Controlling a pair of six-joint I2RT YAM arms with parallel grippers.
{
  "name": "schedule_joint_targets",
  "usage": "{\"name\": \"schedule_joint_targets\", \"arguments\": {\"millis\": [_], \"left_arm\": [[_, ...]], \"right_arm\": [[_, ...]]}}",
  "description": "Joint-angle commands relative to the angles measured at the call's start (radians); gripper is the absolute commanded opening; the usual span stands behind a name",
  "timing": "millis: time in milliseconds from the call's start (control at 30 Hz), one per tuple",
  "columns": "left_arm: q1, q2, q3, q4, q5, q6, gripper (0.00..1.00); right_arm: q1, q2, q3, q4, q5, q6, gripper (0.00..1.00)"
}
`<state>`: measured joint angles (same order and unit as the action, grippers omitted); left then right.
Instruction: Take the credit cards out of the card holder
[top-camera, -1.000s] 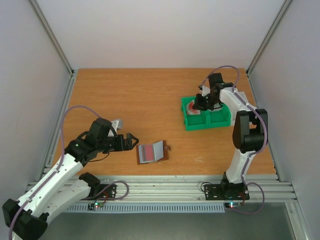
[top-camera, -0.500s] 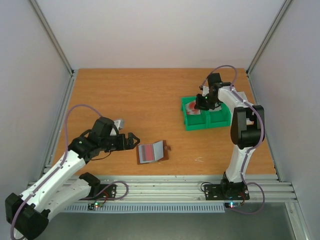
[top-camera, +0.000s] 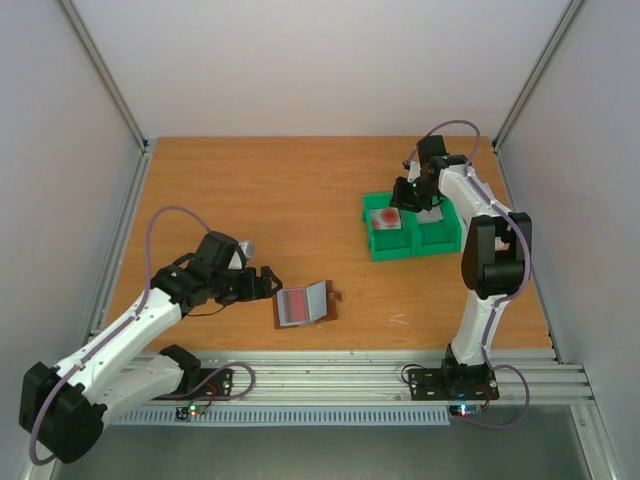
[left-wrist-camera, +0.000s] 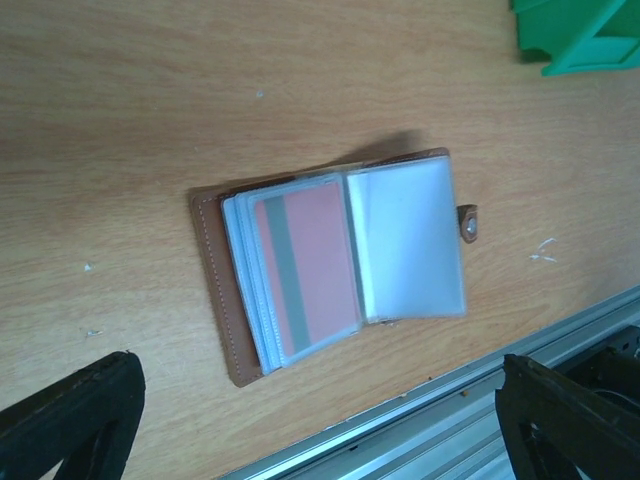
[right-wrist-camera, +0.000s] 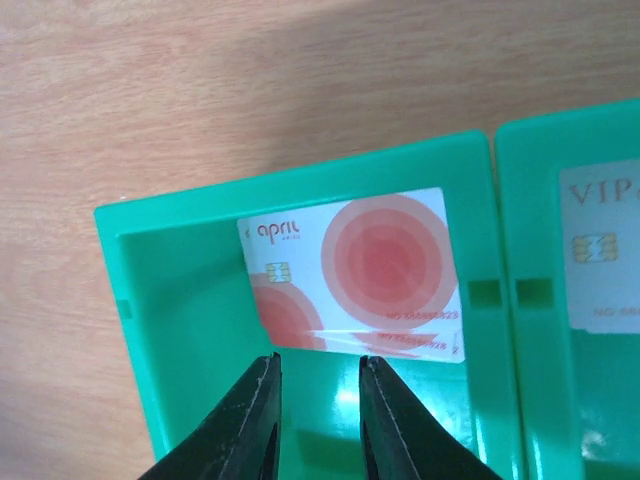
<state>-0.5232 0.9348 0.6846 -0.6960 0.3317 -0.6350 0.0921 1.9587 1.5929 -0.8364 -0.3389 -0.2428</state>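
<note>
The card holder lies open and flat on the counter, with a pink, grey-striped card tucked in its clear sleeves. The left fingers are spread wide and empty, hanging just beside the holder on its left. Well apart from the holder, beyond it and to the right, the right fingers stand slightly parted with nothing between them over a green bin. There a pale card with a red blot lies flat. A grey card sits in the bin next to it. The cards look thin, stiff, light and slick. The one in the holder probably wants pinching at an exposed edge and sliding straight out. The light holder may drag along unless its leather cover is pinned.
</note>
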Motion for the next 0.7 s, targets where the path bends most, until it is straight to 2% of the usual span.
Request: {"name": "schedule_joint_targets", "arguments": {"millis": [0,133,400,533,667], "left_arm": [[0.002,0.048,0.012,0.027,0.006,0.011,0.96],[0.002,0.085,0.038,0.019,0.021,0.001,0.96],[0.002,0.137,0.085,-0.027,0.049,-0.076,0.99],[0.002,0.184,0.079,0.025,0.122,-0.1,0.99],[0.002,0.205,0.028,0.153,0.219,-0.178,1.0]], "right_arm": [[0.0,-0.053,0.008,-0.046,-0.065,0.089,0.24],[0.031,-0.103,-0.036,-0.047,-0.134,0.147,0.27],[0.095,-0.277,-0.249,0.052,-0.193,0.233,0.3],[0.147,-0.326,-0.314,0.051,-0.183,0.293,0.31],[0.203,-0.372,-0.381,0.079,-0.196,0.35,0.32]]}}
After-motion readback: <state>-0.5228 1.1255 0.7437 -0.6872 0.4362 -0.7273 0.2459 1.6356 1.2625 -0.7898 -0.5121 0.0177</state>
